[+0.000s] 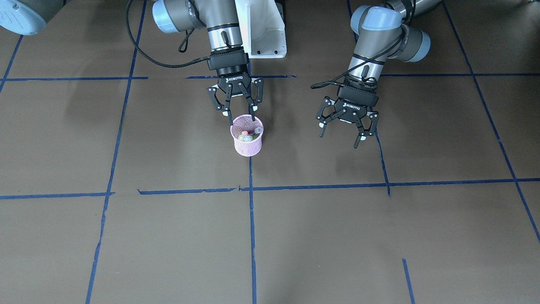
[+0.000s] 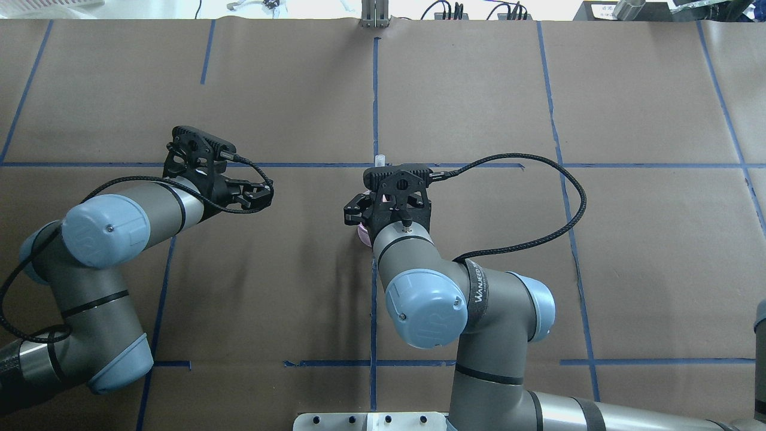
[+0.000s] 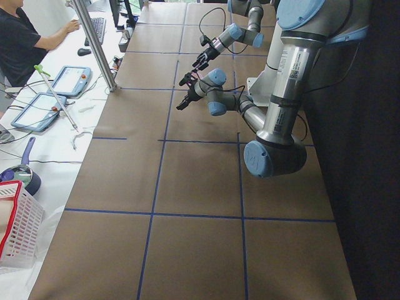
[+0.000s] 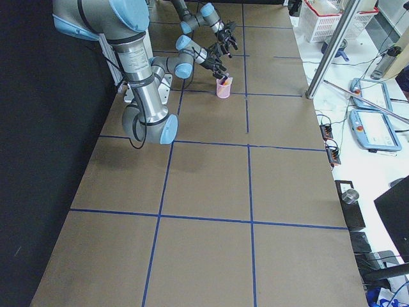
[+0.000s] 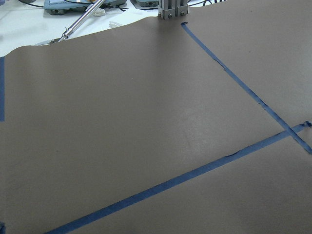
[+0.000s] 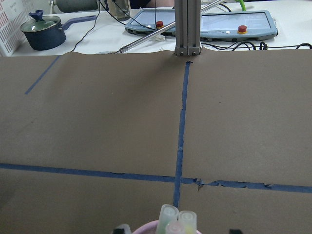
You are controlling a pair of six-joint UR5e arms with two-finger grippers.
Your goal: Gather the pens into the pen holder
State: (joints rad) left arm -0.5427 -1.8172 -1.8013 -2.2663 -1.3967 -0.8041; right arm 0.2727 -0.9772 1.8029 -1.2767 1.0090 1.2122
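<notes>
The pink mesh pen holder (image 1: pixel 248 145) stands upright near the table's middle. Several pens (image 1: pixel 248 135) stand inside it, cap ends up. Their pale caps (image 6: pixel 178 218) show at the bottom of the right wrist view, above the holder's rim (image 6: pixel 146 228). My right gripper (image 1: pixel 242 121) is open and empty, its fingertips just above the holder's back rim. My left gripper (image 1: pixel 339 139) is open and empty, hovering apart to the side over bare table. In the overhead view my right wrist hides most of the holder (image 2: pixel 361 235).
Brown paper with blue tape lines (image 1: pixel 252 236) covers the table. A white robot base plate (image 1: pixel 263 29) is behind the holder. Tablets (image 6: pixel 234 22), a metal post (image 6: pixel 187 27) and a pot (image 6: pixel 44 31) sit past the far edge.
</notes>
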